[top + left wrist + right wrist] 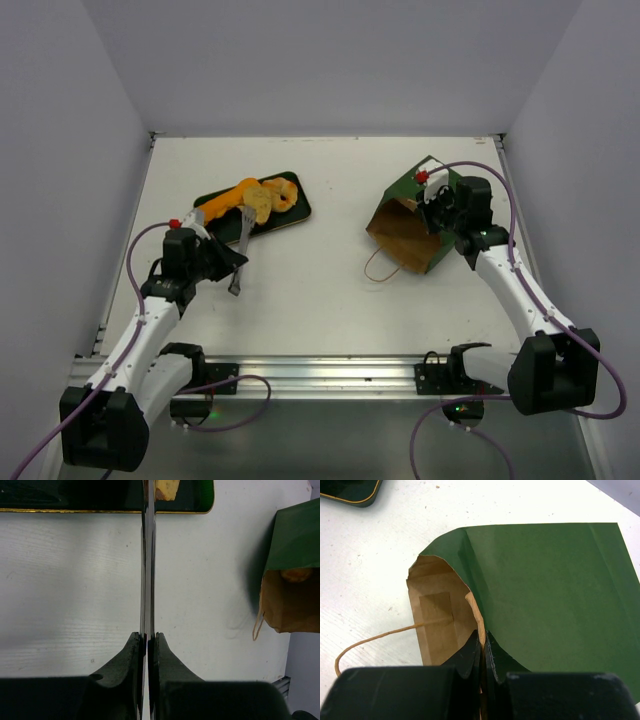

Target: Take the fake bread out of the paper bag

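Right gripper [483, 641] pinched the bag [545, 590] rim, apparently to keep its mouth open; left gripper [148, 638] clamped a thin tool [148, 555] aimed toward the tray [192, 502]; a roll [295, 575] lay inside.

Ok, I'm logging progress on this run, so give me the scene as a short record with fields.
left gripper: shut, holding a thin tool, pointed at the dark green tray
right gripper: shut on the paper bag rim
bag state: mouth open toward the left, twine handle on the table
bread out: orange loaf and golden rolls on the tray
bread left: one golden piece visible inside the bag
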`<move>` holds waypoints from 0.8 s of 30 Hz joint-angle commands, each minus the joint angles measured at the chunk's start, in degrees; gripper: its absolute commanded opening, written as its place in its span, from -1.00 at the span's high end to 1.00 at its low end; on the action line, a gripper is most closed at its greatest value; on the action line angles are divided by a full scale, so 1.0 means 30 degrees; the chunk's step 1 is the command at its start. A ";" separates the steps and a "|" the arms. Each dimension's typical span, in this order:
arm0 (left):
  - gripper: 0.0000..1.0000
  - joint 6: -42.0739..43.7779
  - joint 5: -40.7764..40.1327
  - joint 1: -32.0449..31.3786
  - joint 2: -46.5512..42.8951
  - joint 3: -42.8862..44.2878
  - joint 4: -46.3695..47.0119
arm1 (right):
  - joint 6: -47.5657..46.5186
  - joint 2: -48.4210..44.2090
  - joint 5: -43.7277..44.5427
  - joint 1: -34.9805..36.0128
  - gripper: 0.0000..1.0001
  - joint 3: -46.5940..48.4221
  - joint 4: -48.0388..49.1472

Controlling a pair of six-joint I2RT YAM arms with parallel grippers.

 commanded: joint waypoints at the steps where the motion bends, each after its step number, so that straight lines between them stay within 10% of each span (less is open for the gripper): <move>1: 0.74 0.0616 0.0277 0.0141 -0.0230 -0.0050 0.0534 | 0.0174 -0.0367 -0.0180 -0.0130 1.00 -0.0010 0.0495; 8: 0.25 0.0734 -0.0075 0.0141 -0.0610 0.0097 -0.0110 | 0.0174 -0.0396 -0.0239 -0.0101 1.00 -0.0010 0.0495; 24: 0.10 0.1115 -0.1333 0.0141 -0.1372 0.1063 -0.1722 | 0.0174 -0.0367 -0.0268 -0.0130 1.00 -0.0010 0.0466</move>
